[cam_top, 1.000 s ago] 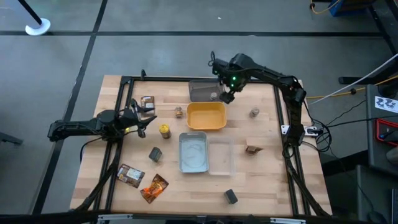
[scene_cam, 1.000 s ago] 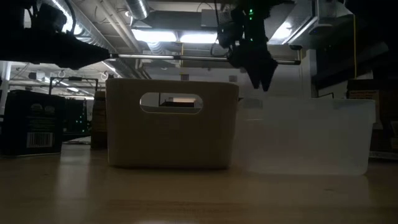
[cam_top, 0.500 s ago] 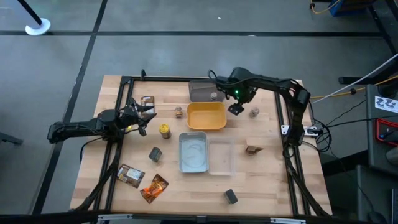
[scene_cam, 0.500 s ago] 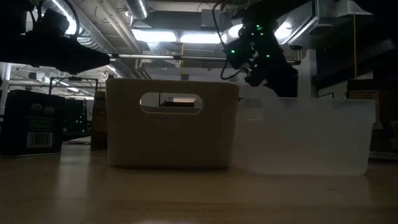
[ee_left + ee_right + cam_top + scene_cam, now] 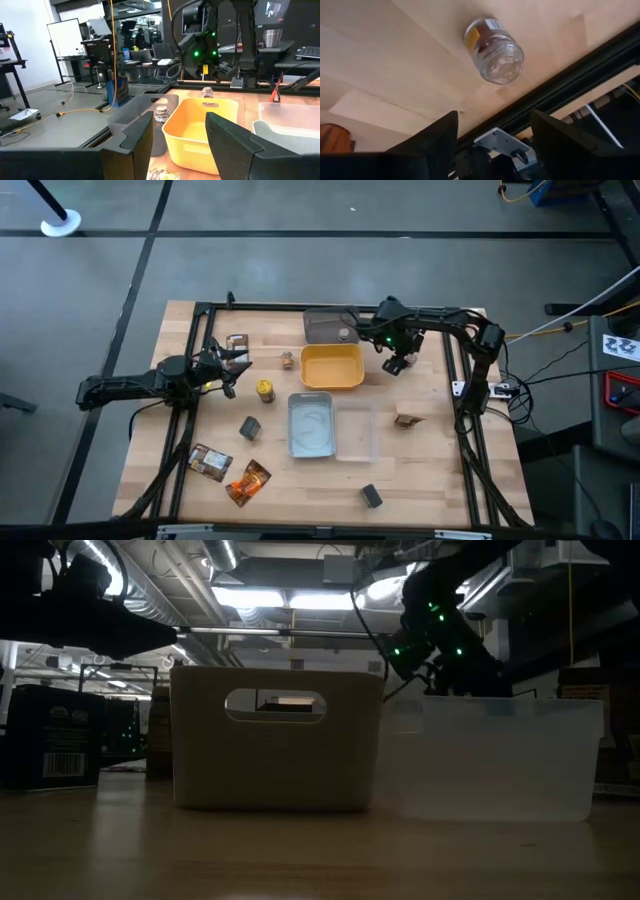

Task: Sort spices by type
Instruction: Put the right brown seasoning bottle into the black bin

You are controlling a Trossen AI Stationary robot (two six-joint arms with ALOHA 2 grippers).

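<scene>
My right gripper (image 5: 400, 364) is open and hovers beside a tiny round glass jar (image 5: 410, 361) that stands on the wood right of the yellow tray (image 5: 332, 367). In the right wrist view that jar (image 5: 495, 47) lies ahead of the spread fingers, untouched. A second tiny jar (image 5: 345, 334) sits in the grey tray (image 5: 325, 326). A third small brown jar (image 5: 287, 359) stands left of the yellow tray. My left gripper (image 5: 236, 364) waits open at the table's left. The yellow-lidded jar (image 5: 264, 389), two dark cubes (image 5: 249, 426) (image 5: 371, 496) and foil packets (image 5: 210, 462) (image 5: 249, 482) lie on the table.
A pale-blue tray (image 5: 310, 425) and a clear tray (image 5: 357, 430) sit side by side at the table's middle. A brown packet (image 5: 406, 420) lies right of them, another packet (image 5: 237, 343) near my left gripper. The black frame rail (image 5: 455, 360) runs close to my right gripper.
My right gripper has moved from above the grey tray toward the table's right and near side, and has come down beside the tiny jar right of the yellow tray. The objects on the table have stayed in place.
</scene>
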